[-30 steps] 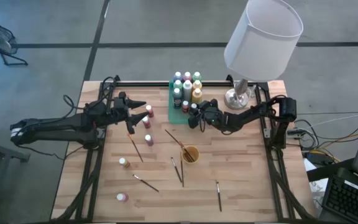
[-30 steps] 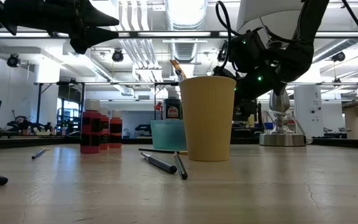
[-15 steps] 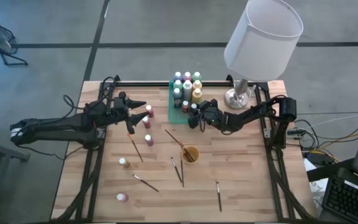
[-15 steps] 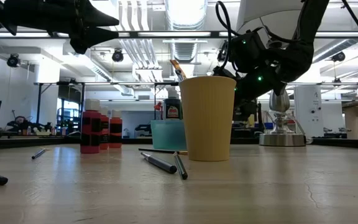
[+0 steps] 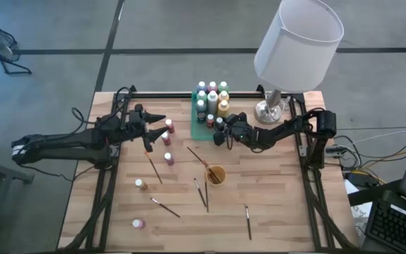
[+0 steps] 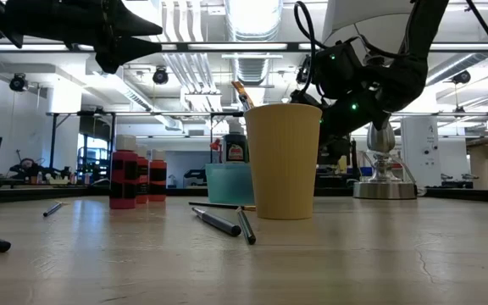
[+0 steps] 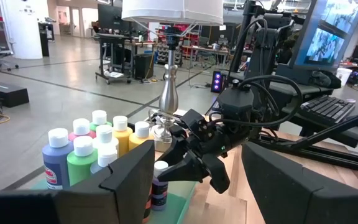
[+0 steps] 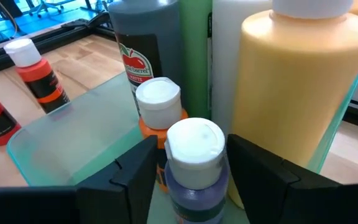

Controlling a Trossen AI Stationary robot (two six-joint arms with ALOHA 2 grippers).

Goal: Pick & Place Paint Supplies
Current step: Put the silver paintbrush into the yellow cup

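Observation:
A translucent green tray [image 5: 196, 121] at the table's far middle holds several paint bottles [image 5: 212, 97]. At its near right corner stands a purple bottle with a white cap [image 8: 194, 149], upright on the tray floor beside an orange bottle [image 8: 159, 102]. My right gripper [image 8: 191, 171] is open, one finger on either side of the purple bottle with a narrow gap at each. My left gripper [image 5: 162, 120] hangs open and level above the table's left. Red bottles [image 5: 168, 158] and dark-handled brushes [image 5: 154, 167] lie loose on the wood.
An orange-yellow cup [image 5: 216, 174] with a brush in it stands mid-table. A lamp with a white shade [image 5: 298, 42] and metal base [image 5: 268, 111] stands right of the tray. More brushes [image 5: 247, 221] and small bottles [image 5: 139, 223] lie toward the near edge.

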